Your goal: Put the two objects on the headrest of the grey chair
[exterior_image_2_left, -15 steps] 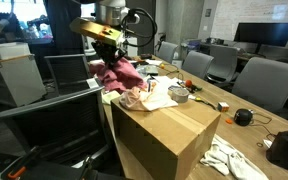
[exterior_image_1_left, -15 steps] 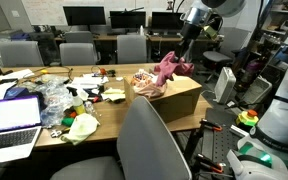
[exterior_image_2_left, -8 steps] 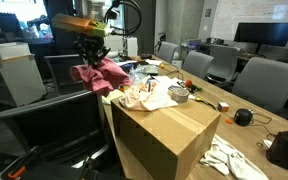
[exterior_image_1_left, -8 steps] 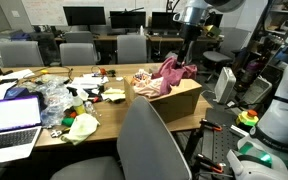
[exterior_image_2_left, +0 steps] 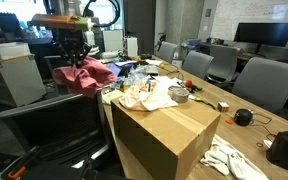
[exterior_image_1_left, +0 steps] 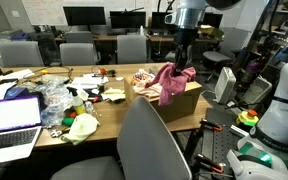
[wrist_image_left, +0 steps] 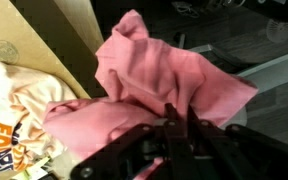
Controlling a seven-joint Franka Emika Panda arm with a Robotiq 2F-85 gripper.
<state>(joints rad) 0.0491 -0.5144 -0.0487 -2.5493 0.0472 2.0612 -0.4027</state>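
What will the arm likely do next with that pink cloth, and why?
Probably lower it. The gripper is shut on the pink cloth, which hangs clear of the cardboard box and seems to be just above the grey chair's headrest.

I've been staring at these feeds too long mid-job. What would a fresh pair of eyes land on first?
First, the pink cloth dangling in the air from the shut end effector, right next to the closed cardboard box. Next, the cream printed cloth lying bunched on top of that box.
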